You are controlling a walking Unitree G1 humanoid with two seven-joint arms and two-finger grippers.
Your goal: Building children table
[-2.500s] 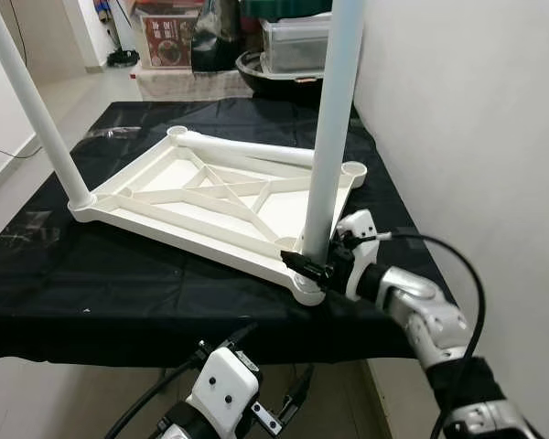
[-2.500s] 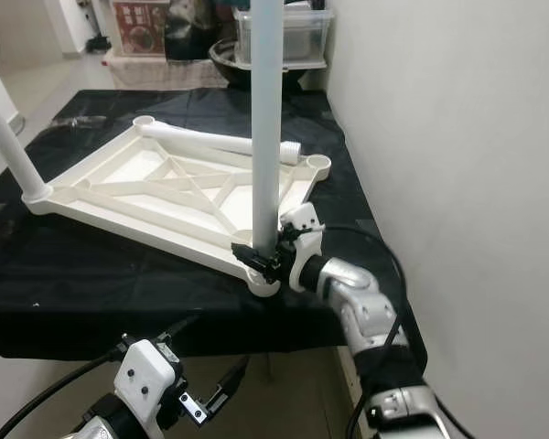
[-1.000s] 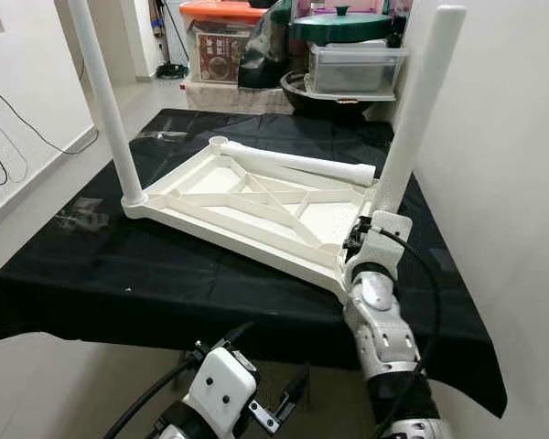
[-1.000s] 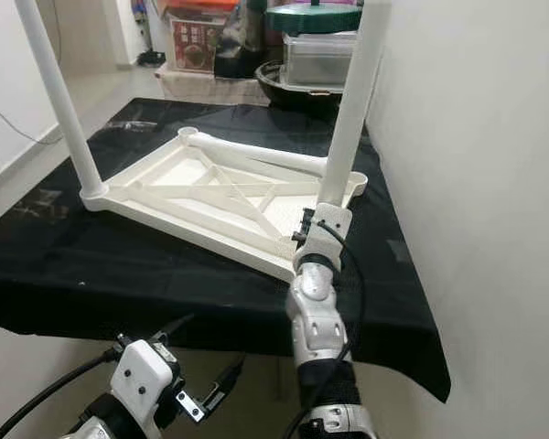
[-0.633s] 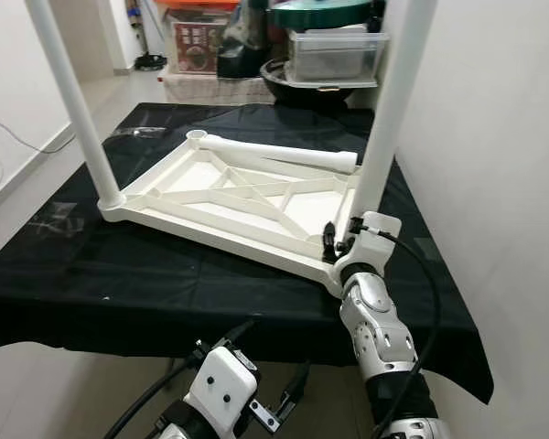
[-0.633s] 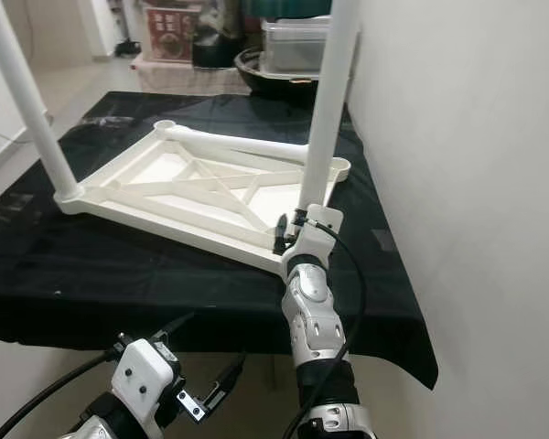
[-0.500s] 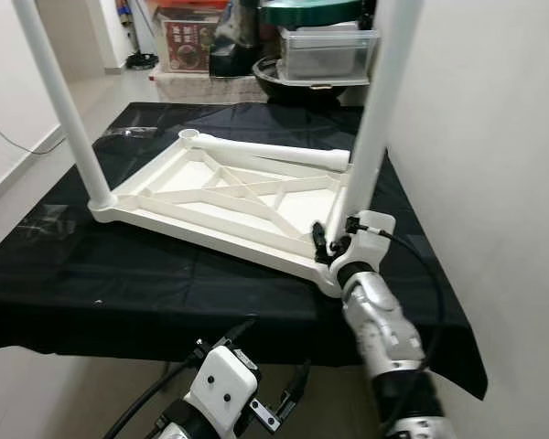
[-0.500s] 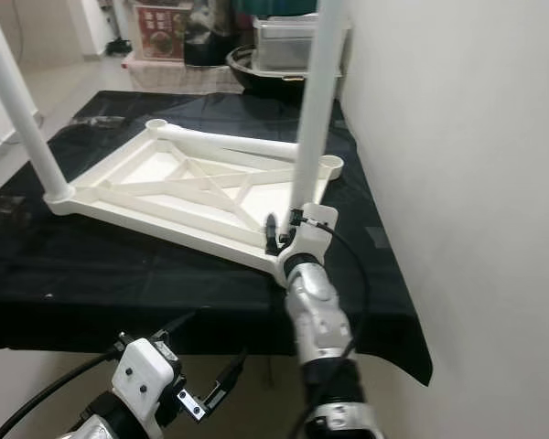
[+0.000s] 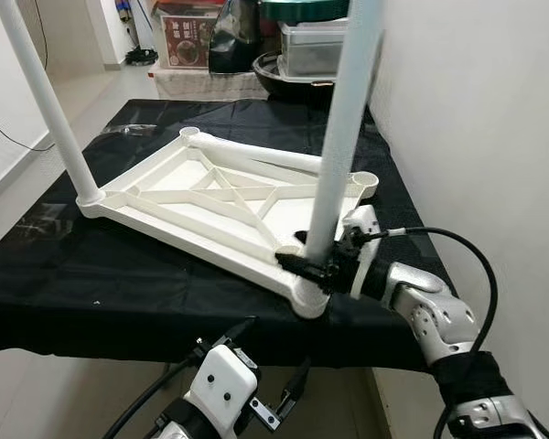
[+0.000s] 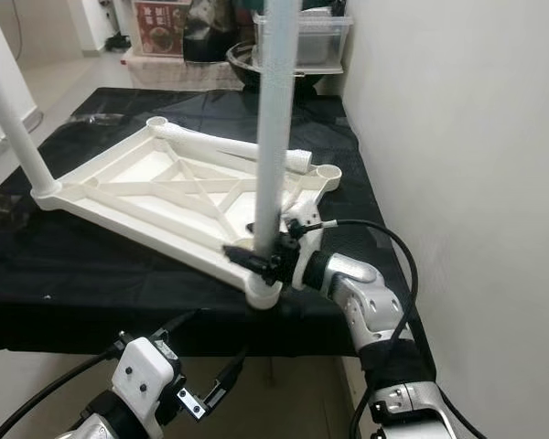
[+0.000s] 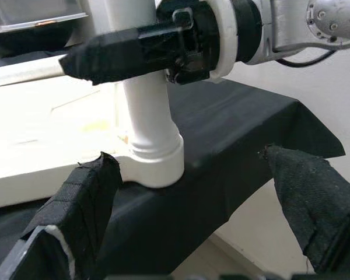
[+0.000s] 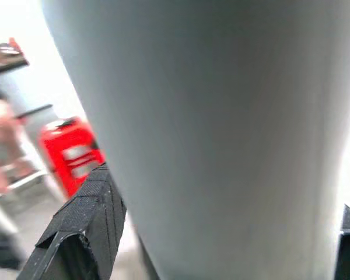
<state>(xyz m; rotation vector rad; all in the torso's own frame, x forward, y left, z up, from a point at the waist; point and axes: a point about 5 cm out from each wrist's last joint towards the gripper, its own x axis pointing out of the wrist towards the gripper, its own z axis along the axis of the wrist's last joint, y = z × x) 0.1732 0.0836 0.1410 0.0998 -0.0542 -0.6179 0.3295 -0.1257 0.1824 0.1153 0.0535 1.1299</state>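
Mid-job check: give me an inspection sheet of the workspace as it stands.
Surface: black cloth over a table.
Job's things: white tabletop upside down; two legs upright in corner sockets; loose leg lying on it.
Clutter: nothing seen on the cloth.
Grippers: right gripper closed on the near leg's base; left gripper open, in front of the table edge.
Cables: black cable looping off the right arm.
Surroundings: wall on the right; storage boxes behind.

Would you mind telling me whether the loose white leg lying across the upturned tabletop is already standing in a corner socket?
No, the loose leg lies flat along the far edge of the tabletop, while the far right corner socket stands empty.
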